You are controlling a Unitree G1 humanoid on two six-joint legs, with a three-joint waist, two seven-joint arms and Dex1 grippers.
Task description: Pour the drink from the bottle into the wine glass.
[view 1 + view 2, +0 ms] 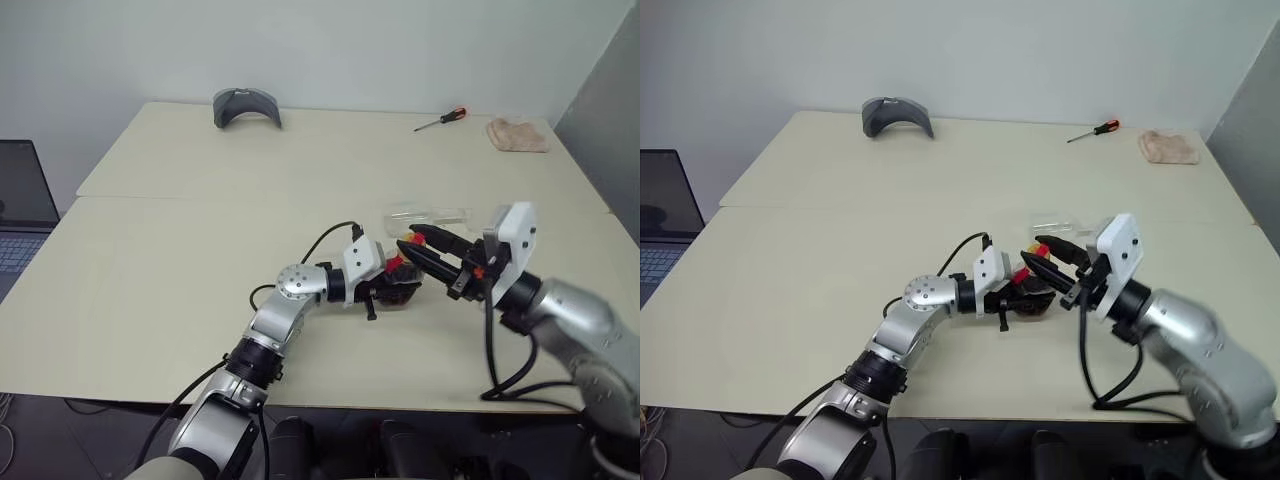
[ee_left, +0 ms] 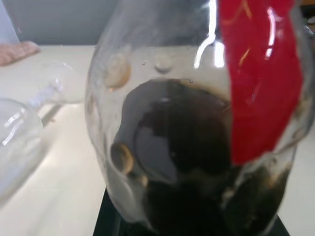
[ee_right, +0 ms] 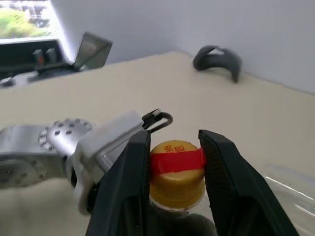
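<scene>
Right wrist view: right gripper clamps yellow cap; left gripper grasps bottle. Drink unpoured; wine glass lies toppled beyond bottle.

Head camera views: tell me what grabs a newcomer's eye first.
Mid-table, both grippers meet on the bottle of dark drink: the left gripper is clamped on its body, and the right gripper has closed its black fingers on the yellow cap. Just behind them the wine glass lies on its side on the table.
</scene>
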